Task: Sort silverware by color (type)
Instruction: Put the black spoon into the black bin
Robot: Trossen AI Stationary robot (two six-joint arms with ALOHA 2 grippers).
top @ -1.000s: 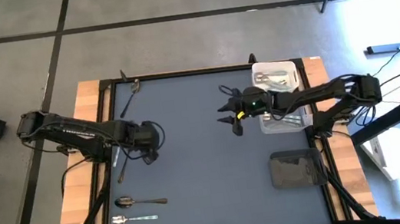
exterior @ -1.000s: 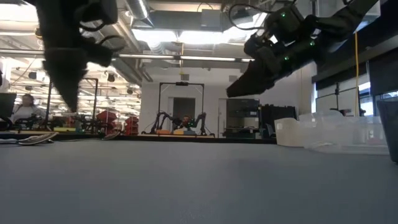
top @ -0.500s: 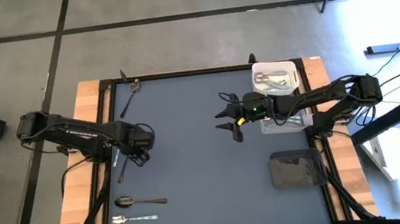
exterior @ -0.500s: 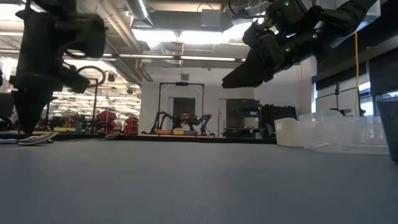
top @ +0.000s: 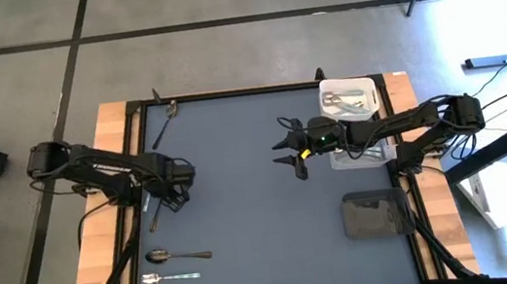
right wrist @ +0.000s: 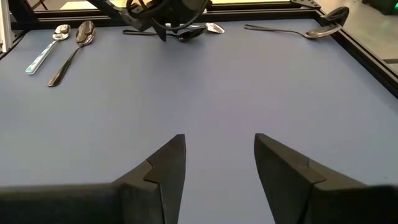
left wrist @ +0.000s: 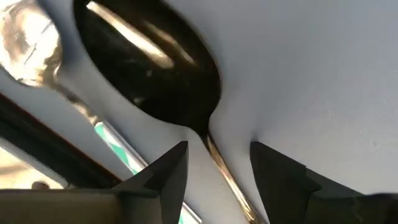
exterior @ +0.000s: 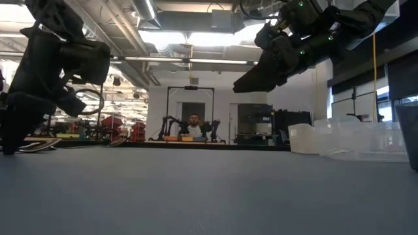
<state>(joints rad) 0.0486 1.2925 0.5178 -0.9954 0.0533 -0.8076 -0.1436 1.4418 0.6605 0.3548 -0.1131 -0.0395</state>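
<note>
Scene: Two dark arms work over a grey-blue surface (top: 260,190) scattered with silverware; three bins stand along its right edge.
Left tool: The left tool (left wrist: 214,168) sits low at the left edge of the surface, its fingers spread a little apart and straddling the thin neck of a dark spoon (left wrist: 149,68). Nothing is pinched yet; the handle runs between the fingers.
Dark spoon: It lies flat by the left rim, bowl ahead of the fingertips. In the high view its long axis runs roughly with the left edge, tilted slightly. A shiny silver spoon (left wrist: 28,40) lies just beside it, nearer the rim.
Right tool: The right tool (right wrist: 217,165) hangs above the middle of the surface, fingers spread and holding nothing.
Other silverware: A dark spoon (top: 178,256) and a silver spoon (top: 170,277) lie side by side near the front left, long axes running left to right, bowls to the left. One more silver piece (top: 167,122) lies aslant at the far left corner.
Bins: The white bin (top: 370,83) already holds several silver pieces; the dark bin (top: 376,214) sits nearer the front.
Risk: The neck is slim and flat to the surface, so closing fingers may skate over it or flip the bowl up. The neighbouring silver spoon is close enough to be nudged or caught too.
</note>
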